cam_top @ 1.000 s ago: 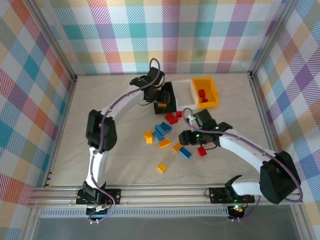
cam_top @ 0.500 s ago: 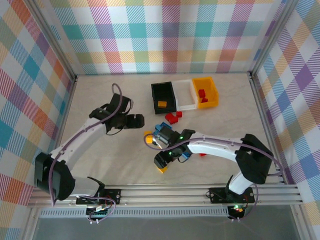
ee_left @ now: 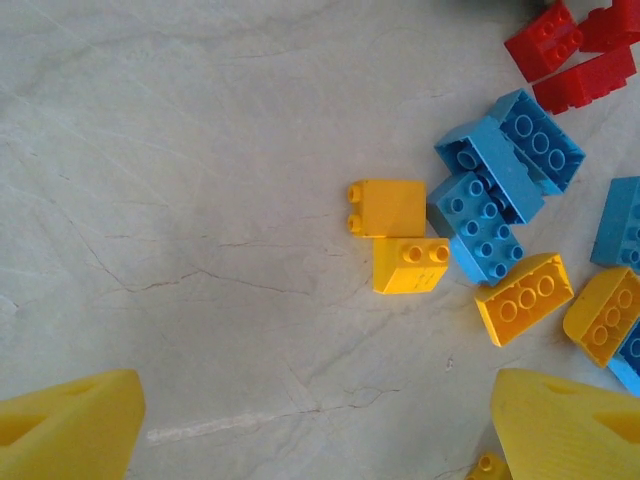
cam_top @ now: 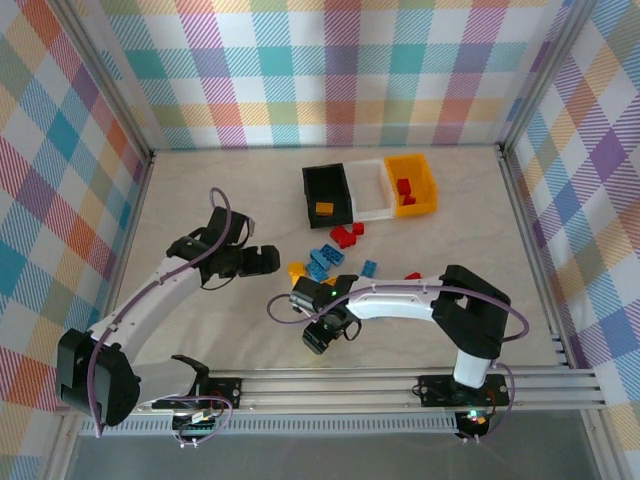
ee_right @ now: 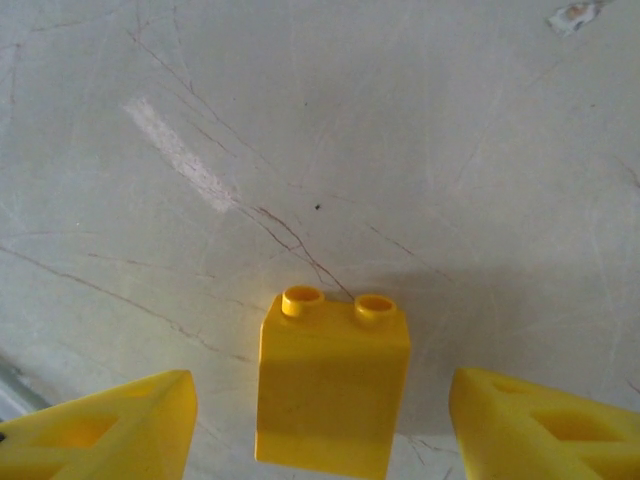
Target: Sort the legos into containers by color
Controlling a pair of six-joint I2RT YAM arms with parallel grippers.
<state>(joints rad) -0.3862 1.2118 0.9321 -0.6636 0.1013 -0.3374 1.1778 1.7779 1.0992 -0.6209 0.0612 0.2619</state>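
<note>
- The left end effector (cam_top: 262,260) is over the tabletop (cam_top: 200,200). Its fingers (ee_left: 70,425) are wide apart and hold nothing.
- In the left wrist view, two yellow legos (ee_left: 388,207) touch each other. Blue legos (ee_left: 495,180) lie just beside them and red legos (ee_left: 545,40) lie further off.
- The right end effector (cam_top: 322,335) is open around one upright yellow brick (ee_right: 332,385). A gap shows on each side, so the brick is not gripped.
- The black bin (cam_top: 328,185), white bin (cam_top: 370,195) and yellow-orange bin (cam_top: 425,180) stand side by side at the far side.
- The black bin contains one orange brick (cam_top: 323,208), and the yellow-orange bin contains red bricks (cam_top: 404,188).
</note>
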